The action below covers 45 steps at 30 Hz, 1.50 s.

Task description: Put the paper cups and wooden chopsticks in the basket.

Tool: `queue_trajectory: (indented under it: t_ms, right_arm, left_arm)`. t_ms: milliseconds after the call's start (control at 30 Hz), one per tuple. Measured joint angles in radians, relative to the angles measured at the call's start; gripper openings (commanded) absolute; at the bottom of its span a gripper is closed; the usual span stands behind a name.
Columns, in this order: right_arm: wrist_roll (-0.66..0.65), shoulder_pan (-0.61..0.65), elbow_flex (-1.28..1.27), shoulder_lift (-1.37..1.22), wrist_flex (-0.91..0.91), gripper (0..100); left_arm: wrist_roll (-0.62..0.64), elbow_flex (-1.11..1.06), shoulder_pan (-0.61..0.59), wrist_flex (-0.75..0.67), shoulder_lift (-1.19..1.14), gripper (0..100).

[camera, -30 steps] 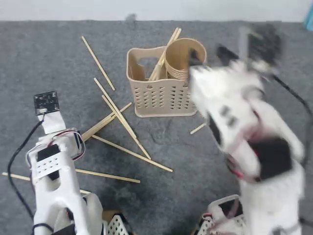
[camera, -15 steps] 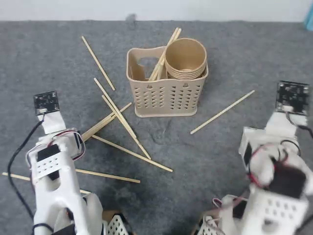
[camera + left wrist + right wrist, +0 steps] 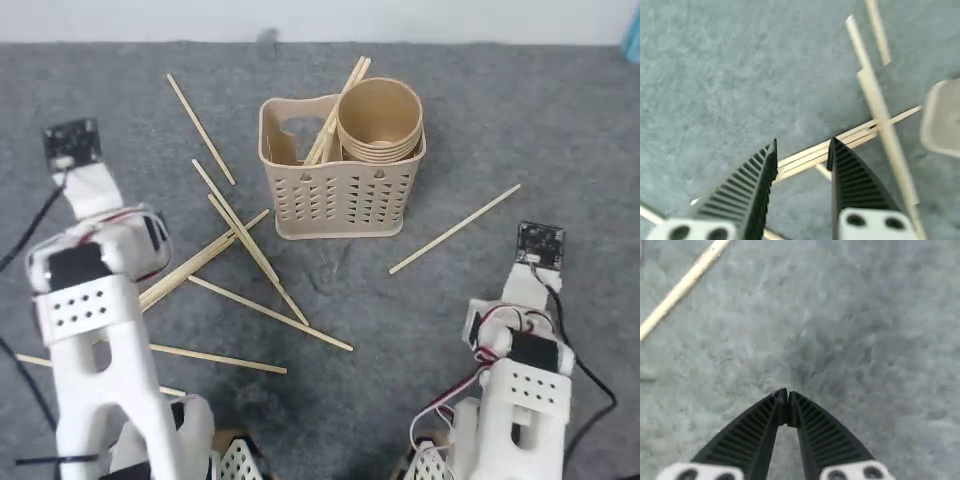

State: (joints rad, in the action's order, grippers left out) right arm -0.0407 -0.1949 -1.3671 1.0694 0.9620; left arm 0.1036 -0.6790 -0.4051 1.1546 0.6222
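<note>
Two robot arms near a basket of cups

Stacked paper cups (image 3: 380,120) stand inside the beige basket (image 3: 330,205) on the grey desk (image 3: 520,110), with leaning chopsticks (image 3: 335,105) beside them. Loose chopsticks (image 3: 247,243) lie left of the basket, a single chopstick (image 3: 455,230) to its right. The left fingers (image 3: 755,185) are spread apart and empty, above what looks like three chopsticks side by side. The right fingers (image 3: 760,430) are pressed together, holding nothing

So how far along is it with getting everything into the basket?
Partly done. The paper cups stand stacked in the basket, with a couple of chopsticks leaning beside them. Nothing is in hand: the left gripper is open above about three chopsticks on the mat, and the right gripper is shut on nothing. Left to do: many loose chopsticks and a single chopstick apart.
</note>
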Motion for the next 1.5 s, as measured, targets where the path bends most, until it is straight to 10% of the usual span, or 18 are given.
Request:
queue_trajectory:
  t_ms: [767,1500]
  right_arm:
    - [-0.068,0.025,-0.061,0.011,-0.025,0.8]
    - [-0.068,0.032,-0.068,0.011,-0.037,0.8]
  left_arm:
    - [0.203,0.862,0.146,0.002,-0.905,16]
    - [0.203,2.183,0.166,0.127,-2.038,17]
